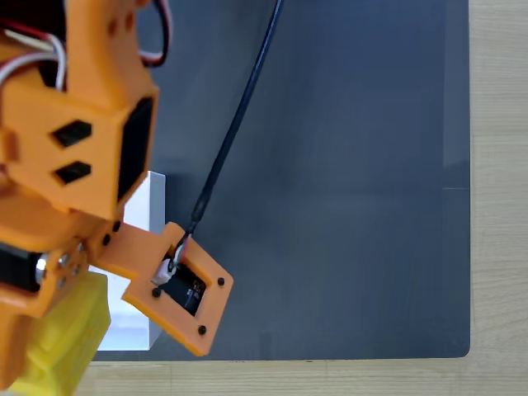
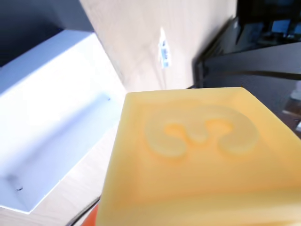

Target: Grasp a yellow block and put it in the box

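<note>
Fixed view, from above: the orange arm covers the left side of a dark mat. A yellow block is seen at the lower left, under the arm's end, partly over the wooden table edge. The box lies just beside the block, toward the mat, mostly covered by the arm. A black cable runs down to the wrist camera mount.

Wrist view: the yellow block sits very close to the lens, an embossed figure on its facing side. The box is seen up and to the left of it, open and white inside. The block appears raised above the table, so it is judged to be carried. The gripper's fingers are clamped on the block.

Step in hand, as judged: carrying to the box. The block is not yet over the opening. The hand should be moved sideways until the block is fully inside the walls' outline, then lowered before release. The box is thin-walled and light; a clipped rim could push it away.
</note>
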